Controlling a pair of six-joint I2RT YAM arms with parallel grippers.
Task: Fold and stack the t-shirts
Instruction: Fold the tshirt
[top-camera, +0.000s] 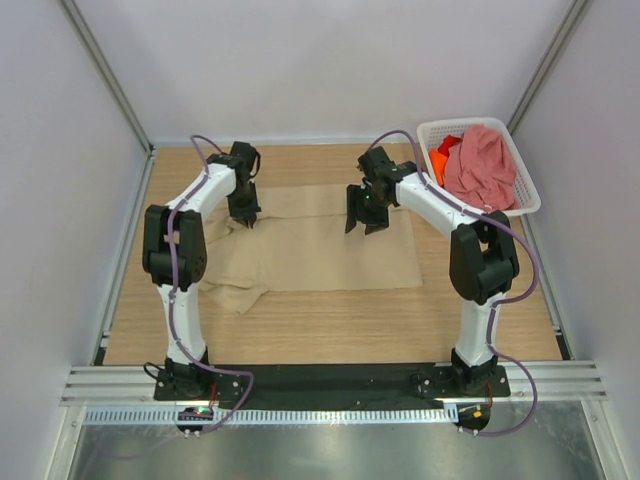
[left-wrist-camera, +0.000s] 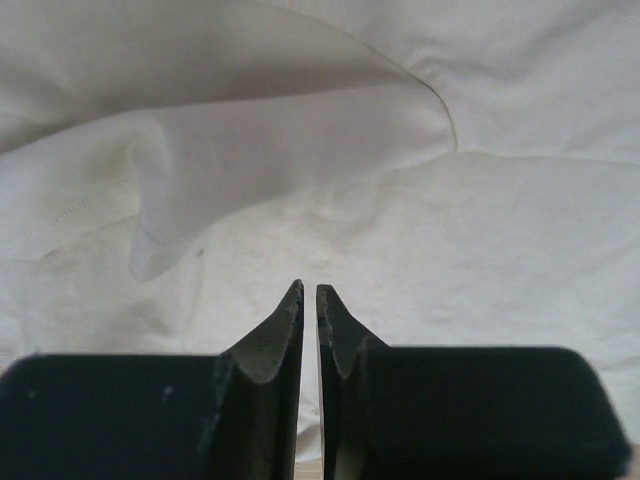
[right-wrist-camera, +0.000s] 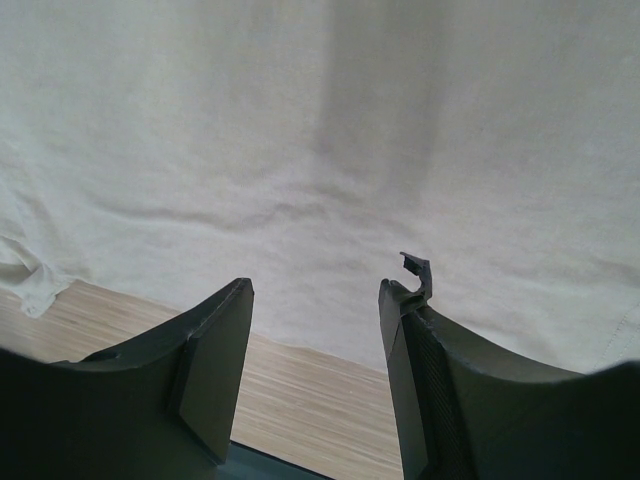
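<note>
The beige-tan t-shirt (top-camera: 320, 250) lies spread flat on the table, with a sleeve bunched at its left side (top-camera: 238, 292). My left gripper (top-camera: 246, 216) hangs over its upper left part; in the left wrist view (left-wrist-camera: 309, 290) its jaws are shut with nothing between them, just above a fold of the cloth (left-wrist-camera: 280, 140). My right gripper (top-camera: 366, 222) is over the shirt's upper right part; in the right wrist view (right-wrist-camera: 315, 290) it is open and empty above the cloth (right-wrist-camera: 330, 150). The dusty pink t-shirt (top-camera: 482, 165) and the bright orange t-shirt (top-camera: 442, 158) lie crumpled in the basket.
The white lattice basket (top-camera: 430, 127) stands at the back right corner of the wooden table (top-camera: 330, 325). White walls close in the table on three sides. The arm bases sit at the near edge.
</note>
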